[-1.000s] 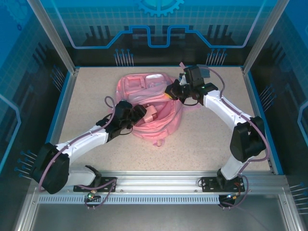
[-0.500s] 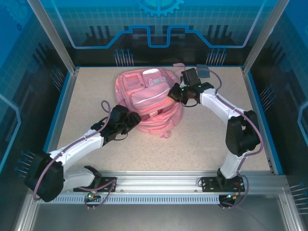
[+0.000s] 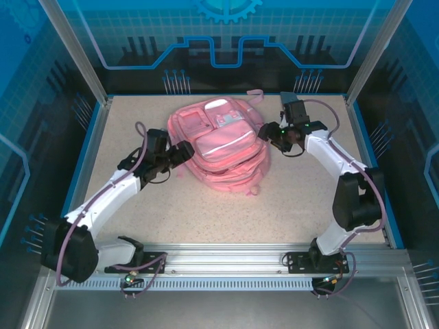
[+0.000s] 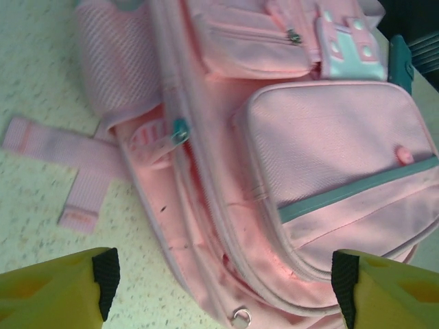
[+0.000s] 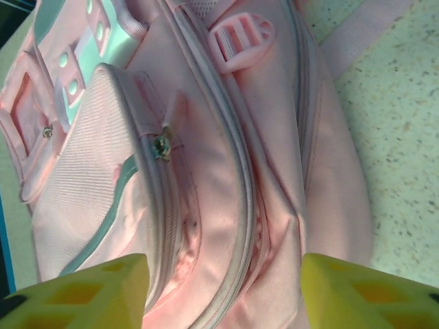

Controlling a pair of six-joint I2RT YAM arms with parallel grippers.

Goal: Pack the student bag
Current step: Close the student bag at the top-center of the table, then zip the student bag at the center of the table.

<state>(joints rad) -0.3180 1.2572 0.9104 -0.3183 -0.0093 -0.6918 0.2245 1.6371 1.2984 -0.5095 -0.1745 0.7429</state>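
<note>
Left gripper [image 4: 221, 288] and right gripper [image 5: 223, 291] are both spread wide with nothing in them, one on each side of the student bag [image 3: 223, 147], which lies flat mid-table [image 3: 295, 199]. Packing looks basically done, though I can't tell if the main zip's fully closed.

In the top view, the left arm [image 3: 110, 195] reaches from the lower left of the frame toward the centre, and the left gripper [image 3: 182, 152] points right. The right arm [image 3: 343, 171] folds up from the lower right, and the right gripper [image 3: 269, 134] points left at upper centre. In the left wrist view, the yellow fingers [image 4: 51, 291] sit wide apart in the bottom corners. In the right wrist view, the fingers [image 5: 363, 291] are spread the same way.
</note>
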